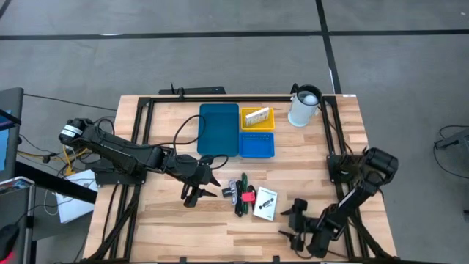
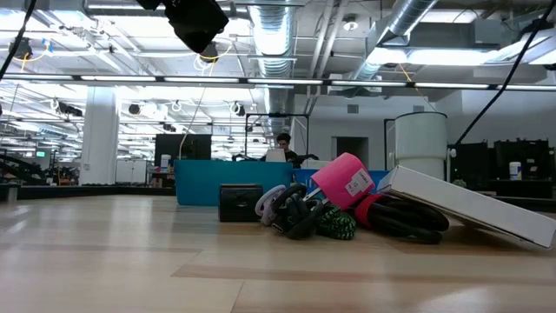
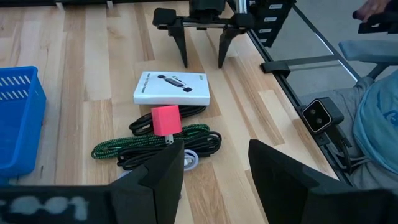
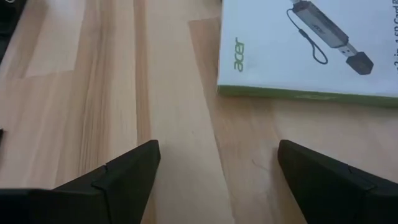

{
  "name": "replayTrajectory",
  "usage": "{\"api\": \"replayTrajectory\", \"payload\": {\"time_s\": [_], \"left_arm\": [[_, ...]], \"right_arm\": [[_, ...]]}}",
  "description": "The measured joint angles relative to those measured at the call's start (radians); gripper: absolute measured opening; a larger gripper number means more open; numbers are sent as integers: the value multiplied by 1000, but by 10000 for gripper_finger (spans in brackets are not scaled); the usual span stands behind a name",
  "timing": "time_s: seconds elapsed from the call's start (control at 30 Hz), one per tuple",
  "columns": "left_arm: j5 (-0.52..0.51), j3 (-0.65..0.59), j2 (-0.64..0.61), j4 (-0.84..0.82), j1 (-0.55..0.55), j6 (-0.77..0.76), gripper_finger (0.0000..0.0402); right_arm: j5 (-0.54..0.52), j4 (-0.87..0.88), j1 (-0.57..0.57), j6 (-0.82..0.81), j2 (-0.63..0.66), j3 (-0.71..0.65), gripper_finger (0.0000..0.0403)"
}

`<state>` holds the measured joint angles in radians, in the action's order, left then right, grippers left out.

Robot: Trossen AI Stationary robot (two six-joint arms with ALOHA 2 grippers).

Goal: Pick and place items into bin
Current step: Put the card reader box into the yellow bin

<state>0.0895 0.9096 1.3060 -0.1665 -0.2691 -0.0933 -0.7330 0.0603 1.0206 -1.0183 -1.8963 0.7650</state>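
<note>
Right gripper (image 1: 295,220) gapes wide, empty, beside the white box (image 1: 266,203); left gripper (image 1: 204,185) part-open near the cables (image 1: 240,194).

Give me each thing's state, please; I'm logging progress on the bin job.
Left gripper: jaws open, empty, beside the cables.
Right gripper: jaws open, empty, near the box.
Cables: coiled, on the table.
Red plug: on the cables.
White box: closed, tilted.
Teal tray: empty.
Yellow tray: holds a white item.
</note>
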Motion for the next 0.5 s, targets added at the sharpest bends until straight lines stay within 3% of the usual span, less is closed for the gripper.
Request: {"api": "replayTrajectory", "payload": {"time_s": [0.5], "left_arm": [[0,0,0,0,0,-6,169]], "right_arm": [[-2,212,-6,-27,-39,139,327]]}}
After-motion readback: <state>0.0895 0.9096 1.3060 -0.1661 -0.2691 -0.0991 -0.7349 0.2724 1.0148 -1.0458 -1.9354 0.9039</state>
